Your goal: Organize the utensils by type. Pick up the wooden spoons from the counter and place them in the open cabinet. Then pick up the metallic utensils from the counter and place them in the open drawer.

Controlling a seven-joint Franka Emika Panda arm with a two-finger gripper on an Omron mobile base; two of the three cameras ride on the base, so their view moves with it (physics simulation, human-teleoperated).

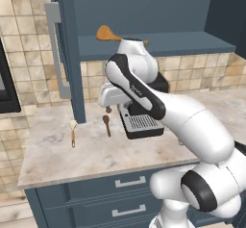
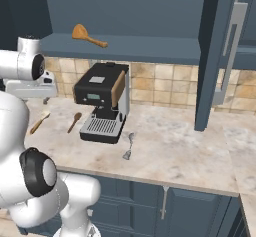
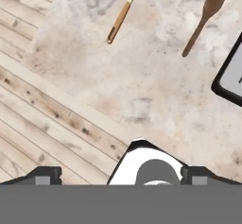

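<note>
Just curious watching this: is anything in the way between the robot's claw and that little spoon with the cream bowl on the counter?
Nothing visible. The open gripper hangs above bare marble counter, and the small cream-bowled, brown-handled wooden spoon lies apart from the dark brown spoon.

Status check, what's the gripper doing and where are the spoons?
Gripper open, empty, above counter. Orange wooden spoon in cabinet. Cream-bowled spoon, dark brown spoon, silver spoon on counter. Path unobstructed.

Both base views look forward and down from behind the arm, left and right, sharing the marble counter (image 1: 57, 150) and coffee machine (image 2: 102, 101); the hand view looks steeply down, closer, over the counter's edge
</note>
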